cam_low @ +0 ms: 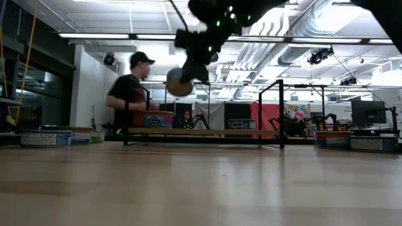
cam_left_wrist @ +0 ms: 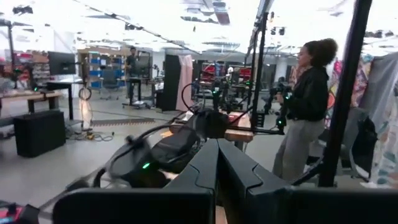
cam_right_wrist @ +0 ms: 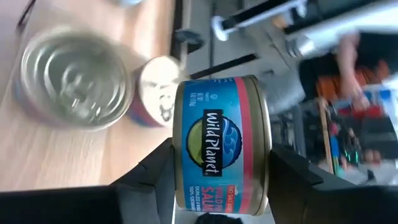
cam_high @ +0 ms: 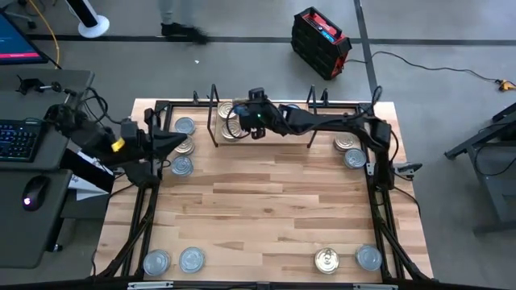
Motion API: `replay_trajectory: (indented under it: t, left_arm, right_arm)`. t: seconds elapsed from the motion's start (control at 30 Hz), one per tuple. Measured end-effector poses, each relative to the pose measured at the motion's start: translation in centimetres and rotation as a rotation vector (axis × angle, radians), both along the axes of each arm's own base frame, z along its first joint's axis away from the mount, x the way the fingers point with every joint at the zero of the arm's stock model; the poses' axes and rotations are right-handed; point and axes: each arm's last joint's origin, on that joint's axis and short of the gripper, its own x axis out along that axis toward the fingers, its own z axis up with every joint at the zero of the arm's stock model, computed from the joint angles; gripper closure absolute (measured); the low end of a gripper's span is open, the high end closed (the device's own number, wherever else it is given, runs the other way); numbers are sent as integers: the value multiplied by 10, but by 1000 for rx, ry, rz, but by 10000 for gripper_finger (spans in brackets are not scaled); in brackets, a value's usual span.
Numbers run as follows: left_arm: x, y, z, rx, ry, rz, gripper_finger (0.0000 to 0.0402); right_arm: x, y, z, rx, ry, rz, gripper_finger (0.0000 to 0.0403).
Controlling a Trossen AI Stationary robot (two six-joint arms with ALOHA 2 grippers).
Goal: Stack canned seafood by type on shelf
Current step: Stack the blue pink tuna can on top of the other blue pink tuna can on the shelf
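Note:
My right gripper [cam_right_wrist: 221, 205] reaches over the left end of the shelf [cam_low: 207, 132], a low wooden board with black wire uprights at the table's far edge. It is shut on a blue-labelled tin [cam_right_wrist: 221, 143], seen as a round disc [cam_low: 179, 81] above the board. Under it stand two tins on wood, a silver-lidded one [cam_right_wrist: 74, 81] and a gold-lidded one [cam_right_wrist: 158, 90]. My left gripper [cam_left_wrist: 217, 168] is shut on nothing and raised at the table's left side [cam_high: 179, 143]. My right gripper pinches the tin between its two fingers, one on each flat end [cam_right_wrist: 264, 155], so the blue label faces the wrist. The fingers slant down from the table's right side. The tin is turned on its edge and hangs clear above the shelf board.
More tins lie on the table: three by the left arm [cam_high: 185, 126], two at the far right [cam_high: 353, 156], two at the near left [cam_high: 192, 259], two at the near right [cam_high: 327, 260]. A person [cam_low: 129, 94] stands behind the table.

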Motion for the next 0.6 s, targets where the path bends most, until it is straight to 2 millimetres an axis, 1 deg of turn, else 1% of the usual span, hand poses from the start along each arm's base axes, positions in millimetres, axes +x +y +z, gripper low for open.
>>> replay_trajectory:
  t: [0.03, 0.13, 0.23, 0.37, 0.4, 0.53, 0.6]
  left_arm:
    - [3, 0, 0, -8, -2, 12, 401]
    - [16, -1, -2, -23, -3, 50, 401]
    - [29, -1, -5, -50, -9, 94, 401]
    - [43, 1, -9, -76, -6, 134, 401]
    - [47, 1, -10, -80, -3, 143, 401]
    - [55, 2, -14, -90, 3, 163, 401]
    - [56, 3, -15, -86, 11, 167, 401]
  right_arm:
    - [3, -4, -6, -15, 17, 17, 239]
    - [10, -15, -16, -57, 56, 76, 239]
    - [17, -23, -19, -64, 60, 118, 239]
    - [23, -33, -19, -47, 40, 167, 239]
    - [24, -35, -21, -40, 41, 174, 239]
    - [28, -42, -31, -6, 45, 219, 239]
    - [30, -44, -36, 3, 48, 231, 225]
